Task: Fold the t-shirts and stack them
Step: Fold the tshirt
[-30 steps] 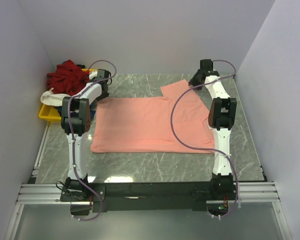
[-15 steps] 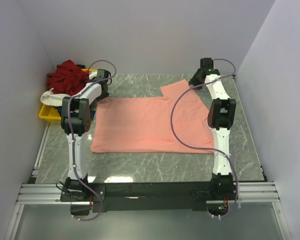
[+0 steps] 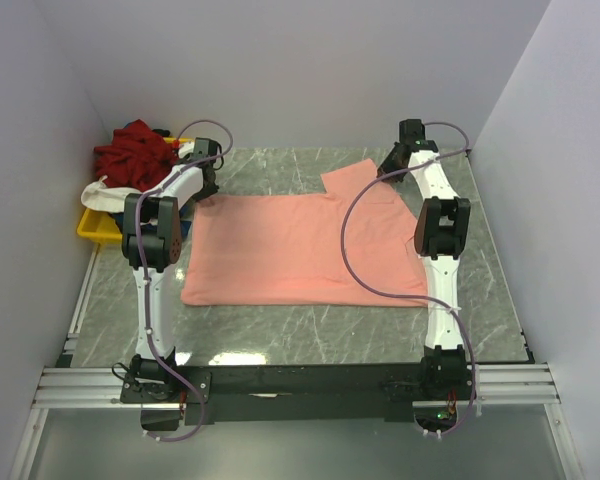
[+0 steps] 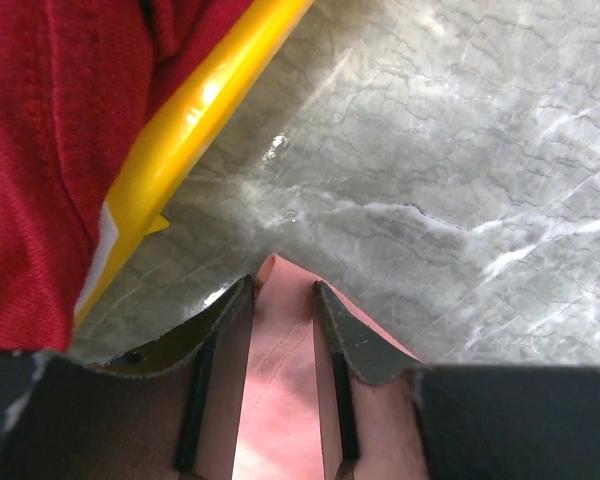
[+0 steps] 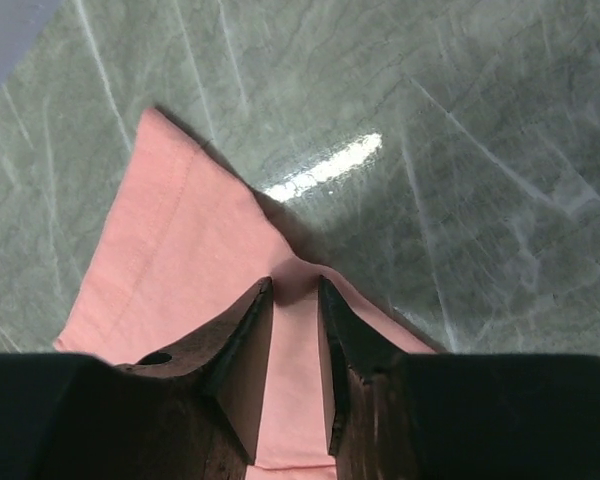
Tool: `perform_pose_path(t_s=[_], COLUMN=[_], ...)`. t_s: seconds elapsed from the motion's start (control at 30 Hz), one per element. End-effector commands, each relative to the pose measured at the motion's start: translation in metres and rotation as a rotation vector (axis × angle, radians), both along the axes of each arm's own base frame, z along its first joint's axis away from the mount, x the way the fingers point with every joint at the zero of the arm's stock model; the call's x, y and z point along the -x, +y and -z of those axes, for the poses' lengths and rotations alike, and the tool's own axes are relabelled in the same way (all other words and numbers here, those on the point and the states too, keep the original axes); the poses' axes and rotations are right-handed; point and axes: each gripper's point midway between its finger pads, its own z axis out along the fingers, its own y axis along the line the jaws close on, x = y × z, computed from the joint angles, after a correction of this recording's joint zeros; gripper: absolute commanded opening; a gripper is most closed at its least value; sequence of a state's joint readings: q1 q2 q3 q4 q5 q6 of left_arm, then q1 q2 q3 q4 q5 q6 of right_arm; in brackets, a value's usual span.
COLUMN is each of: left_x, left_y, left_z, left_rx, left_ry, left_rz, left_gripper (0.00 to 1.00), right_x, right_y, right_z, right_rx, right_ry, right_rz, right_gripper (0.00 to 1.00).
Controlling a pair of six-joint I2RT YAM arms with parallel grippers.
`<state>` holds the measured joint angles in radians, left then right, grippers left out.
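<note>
– At the far left, against the wall, what is there?
– A yellow tray (image 3: pixel 93 230) on the edge of the grey marbled surface (image 3: pixel 280 325). It is heaped with a dark red t-shirt (image 3: pixel 130 155), and a white t-shirt (image 3: pixel 106 195) spills over its side

– And just right of that?
– The left pincer (image 4: pixel 283 290), low over the surface and near the tray's rim, but apart from it. The salmon-pink t-shirt (image 3: pixel 290 250) lies spread flat across the middle of the surface, and its far left corner sits between this pincer's fingers

– Spread, or pinching?
– Not pinching yet, still closing around the salmon-pink t-shirt. The wrist view shows both fingers still apart on either side of a narrow strip of the cloth, with the corner's tip poking out just past the fingertips

– What about the middle?
– The shirt's body is one smooth layer between the two arms, its near hem lying well short of the near edge of the surface. At the right end one sleeve (image 3: pixel 352 178) juts toward the far wall

– And the right side?
– The right pincer (image 5: pixel 295 285) is at the shirt's far right edge, just beside that sleeve. Its fingers are still closing around a small raised pucker of the salmon-pink cloth. In its wrist view the sleeve lies flat to the left of the fingers, with bare surface beyond them
</note>
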<state>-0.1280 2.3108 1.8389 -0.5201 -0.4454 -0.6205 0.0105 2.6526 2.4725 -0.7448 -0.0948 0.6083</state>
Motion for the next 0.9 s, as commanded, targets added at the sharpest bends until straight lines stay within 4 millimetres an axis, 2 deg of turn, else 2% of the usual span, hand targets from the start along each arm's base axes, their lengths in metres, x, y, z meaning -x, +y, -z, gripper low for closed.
perform_pose_path(t_s=[0.0, 0.2, 0.3, 0.33, 0.37, 0.4, 0.43, 0.5, 0.53, 0.57, 0.6, 0.63, 0.7, 0.73, 0.77, 0.83, 0.87], left_x=[-0.009, -0.01, -0.011, -0.011, -0.011, -0.012, -0.012, -0.012, -0.012, -0.012, -0.012, -0.012, -0.012, -0.012, -0.012, -0.012, -0.013], left_y=[-0.01, -0.013, -0.014, -0.015, -0.015, -0.015, -0.015, -0.015, -0.014, -0.014, -0.013, -0.013, -0.012, -0.011, -0.011, -0.01, -0.009], left_z=[-0.007, -0.007, -0.008, -0.008, -0.008, -0.008, -0.009, -0.012, -0.012, -0.014, -0.016, -0.018, -0.024, -0.026, -0.027, -0.033, -0.037], left_rx=[0.03, 0.05, 0.054, 0.057, 0.057, 0.058, 0.058, 0.056, 0.055, 0.053, 0.051, 0.05, 0.043, 0.044, 0.042, 0.038, 0.039], left_ry=[-0.018, -0.021, -0.026, -0.026, -0.026, -0.027, -0.03, -0.035, -0.033, -0.037, -0.041, -0.045, -0.055, -0.058, -0.061, -0.072, -0.081], left_rz=[0.033, 0.04, 0.042, 0.044, 0.044, 0.045, 0.043, 0.041, 0.041, 0.039, 0.037, 0.036, 0.035, 0.034, 0.034, 0.028, 0.027], left_gripper=[0.35, 0.32, 0.27, 0.25, 0.24, 0.22, 0.19, 0.16, 0.13, 0.11, 0.1, 0.08, 0.06, 0.04, 0.04, 0.02, 0.02], right_x=[-0.003, 0.0, 0.002, 0.0, 0.004, 0.004, 0.001, 0.007, 0.001, 0.007, 0.007, 0.003, 0.007, 0.004, 0.007, 0.007, 0.008], right_y=[-0.002, 0.0, 0.002, 0.004, 0.003, 0.004, 0.003, 0.003, -0.014, -0.014, -0.015, -0.019, -0.022, -0.023, -0.027, -0.03, -0.03], right_z=[-0.007, -0.005, -0.002, -0.008, -0.002, -0.004, -0.011, -0.006, -0.019, -0.011, -0.015, -0.028, -0.031, -0.045, -0.044, -0.06, -0.061], right_rx=[-0.001, -0.018, -0.022, -0.024, -0.024, -0.024, -0.021, -0.017, -0.017, -0.017, -0.015, -0.012, -0.011, -0.012, -0.018, -0.024, -0.029], right_ry=[-0.009, 0.003, 0.008, -0.008, 0.005, 0.0, -0.023, -0.013, -0.054, -0.038, -0.05, -0.086, -0.093, -0.128, -0.125, -0.155, -0.157], right_rz=[0.0, -0.01, -0.024, -0.029, -0.029, -0.034, -0.033, -0.03, -0.001, 0.001, 0.006, 0.012, 0.019, 0.022, 0.03, 0.034, 0.032], right_gripper=[0.31, 0.19, 0.13, 0.11, 0.03, 0.0, 0.0, 0.0, 0.0, 0.0, 0.0, 0.0, 0.0, 0.0, 0.0, 0.0, 0.0])
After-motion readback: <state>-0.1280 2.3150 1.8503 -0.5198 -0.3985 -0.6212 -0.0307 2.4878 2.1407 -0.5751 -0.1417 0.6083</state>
